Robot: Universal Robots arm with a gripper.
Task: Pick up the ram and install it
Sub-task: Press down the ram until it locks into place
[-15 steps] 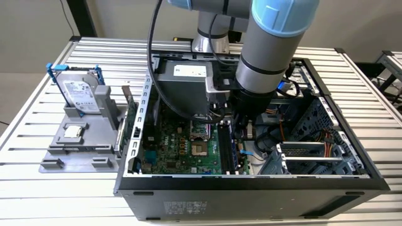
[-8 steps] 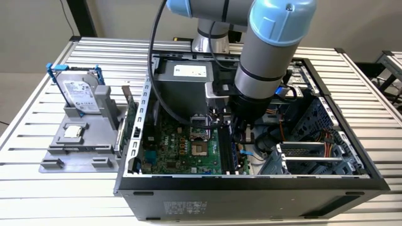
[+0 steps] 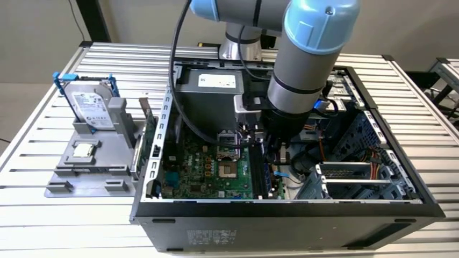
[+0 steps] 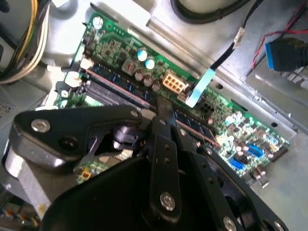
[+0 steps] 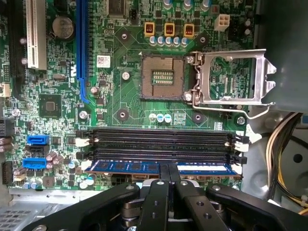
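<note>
Nearest the lens in both wrist views: the black linkage of the gripper (image 5: pixel 168 173), its jaws pressed together on the top edge of the ram (image 5: pixel 144 167) — pushing down at about mid-length of the stick.

The ram stands on edge in the memory slot closest to the gripper, blue-faced in the first wrist view, its long axis running along the slot and parallel to the three empty black slots (image 5: pixel 161 142) beside it. It lies directly below the jaws, not off to either side. Whether it is fully seated I cannot tell; the white latch (image 5: pixel 239 156) at one end looks tipped outward, which suggests not yet locked.

Beyond the slots sits the open CPU socket (image 5: pixel 162 77) with its metal retention frame (image 5: pixel 231 77) swung up.

Exterior view: the arm (image 3: pixel 301 75) reaches straight down into the open computer case (image 3: pixel 287 209) on the slatted table (image 3: pixel 72 215). Towards the exterior view's left, outside the case, a grey fixture (image 3: pixel 90 166) holds a hard drive (image 3: pixel 92 107) in a blue-handled frame — untouched.
</note>
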